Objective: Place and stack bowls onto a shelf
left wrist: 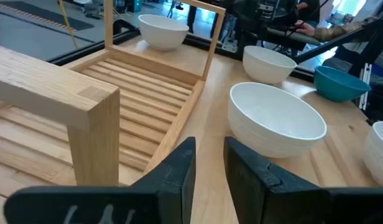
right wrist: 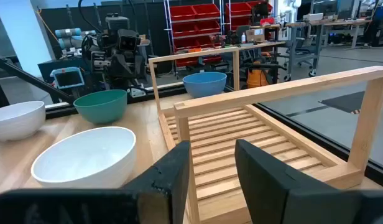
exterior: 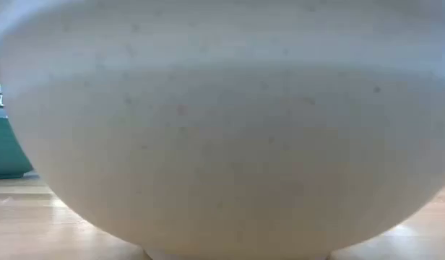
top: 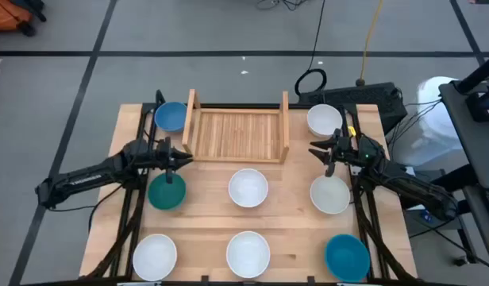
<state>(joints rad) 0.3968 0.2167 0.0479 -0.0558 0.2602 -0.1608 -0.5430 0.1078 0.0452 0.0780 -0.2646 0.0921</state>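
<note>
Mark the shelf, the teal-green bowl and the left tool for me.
shelf (top: 232, 135), high view, slatted base.
teal-green bowl (top: 166, 193), high view, inside of the bowl.
left tool (top: 186, 158), high view, between its fingertips.

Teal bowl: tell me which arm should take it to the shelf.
Probably left. The left gripper, open and empty, hovers just above the teal bowl, on that side of the table. The right gripper is across the table beyond the empty shelf, near white bowls.

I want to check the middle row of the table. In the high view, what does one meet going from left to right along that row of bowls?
The dark teal-green bowl → the white bowl in the middle → the white bowl on the right.
</note>
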